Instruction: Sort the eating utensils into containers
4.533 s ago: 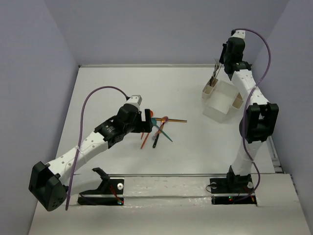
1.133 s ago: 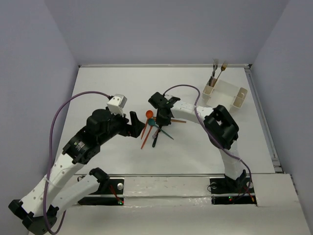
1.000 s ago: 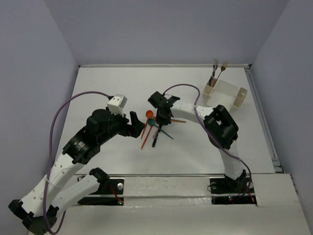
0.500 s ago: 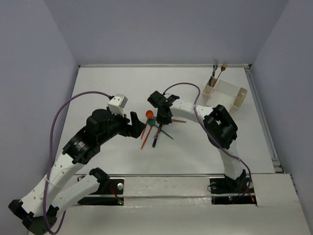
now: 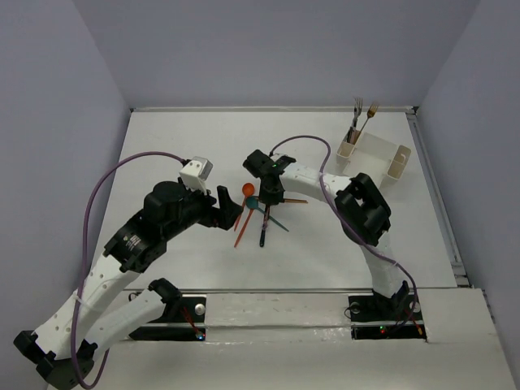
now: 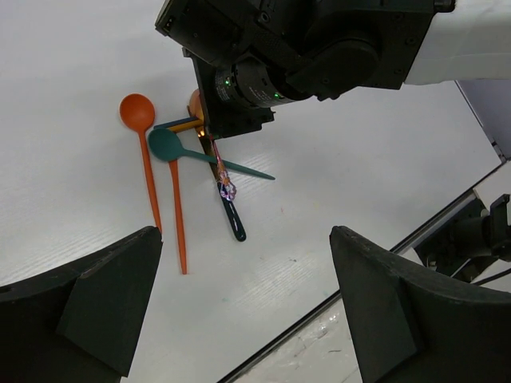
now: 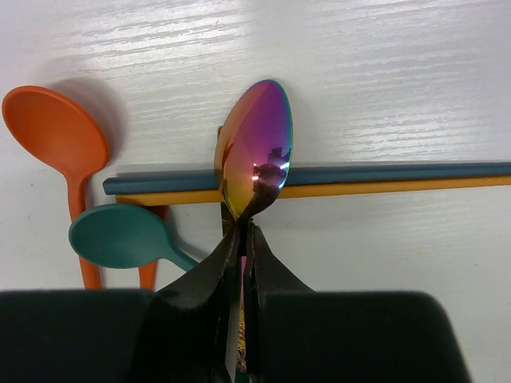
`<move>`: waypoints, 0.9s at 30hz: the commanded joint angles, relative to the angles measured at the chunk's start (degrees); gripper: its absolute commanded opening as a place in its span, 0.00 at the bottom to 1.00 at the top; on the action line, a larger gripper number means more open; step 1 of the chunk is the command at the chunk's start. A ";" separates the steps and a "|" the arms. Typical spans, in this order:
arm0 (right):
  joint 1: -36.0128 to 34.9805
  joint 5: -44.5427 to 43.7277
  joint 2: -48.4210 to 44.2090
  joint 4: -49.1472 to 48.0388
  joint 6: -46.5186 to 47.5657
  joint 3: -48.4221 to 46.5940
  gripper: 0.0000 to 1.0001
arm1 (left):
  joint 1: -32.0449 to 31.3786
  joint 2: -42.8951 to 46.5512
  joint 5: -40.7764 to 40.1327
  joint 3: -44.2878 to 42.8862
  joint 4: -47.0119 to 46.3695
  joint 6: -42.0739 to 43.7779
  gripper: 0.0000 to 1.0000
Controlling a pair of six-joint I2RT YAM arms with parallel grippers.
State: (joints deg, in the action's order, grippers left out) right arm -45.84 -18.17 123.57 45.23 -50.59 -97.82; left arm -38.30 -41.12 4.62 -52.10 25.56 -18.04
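The eating utensils lie in a small pile at the table's middle. My right gripper is shut on the neck of an iridescent purple spoon, as the right wrist view shows. Left of it lies an orange spoon, and under it lie a teal spoon, a dark blue stick and a gold stick. My left gripper is open and empty just left of the pile; in the left wrist view it looks at a dark blue utensil. The white bin stands at the back right.
A tan cup at the bin's left end holds upright forks. Another tan cup sits at its right end. A grey rail runs along the table's near edge. Grey walls close in on three sides.
The right arm came from the containers to the pile and shut on the purple spoon. The left arm pulled back from the pile. In the last half second the dark blue utensil shifted slightly right.
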 commanded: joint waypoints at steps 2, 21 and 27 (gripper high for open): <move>-0.39 -4.50 -5.52 2.84 -0.48 -2.99 0.07 | -0.98 0.70 0.74 -0.46 -2.45 1.34 0.99; 20.94 -26.73 -32.07 -14.25 25.05 2.19 0.07 | -1.51 -2.91 -1.19 -4.50 -5.61 1.08 0.99; 26.33 -27.10 -28.83 -33.70 44.15 2.99 0.07 | -1.51 -7.30 -4.53 -6.08 -9.12 -0.76 0.99</move>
State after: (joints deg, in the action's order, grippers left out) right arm -20.25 -43.22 92.42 27.29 -21.39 -94.70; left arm -39.51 -46.13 2.68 -54.76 21.19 -17.67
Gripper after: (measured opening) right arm 0.085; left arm 0.986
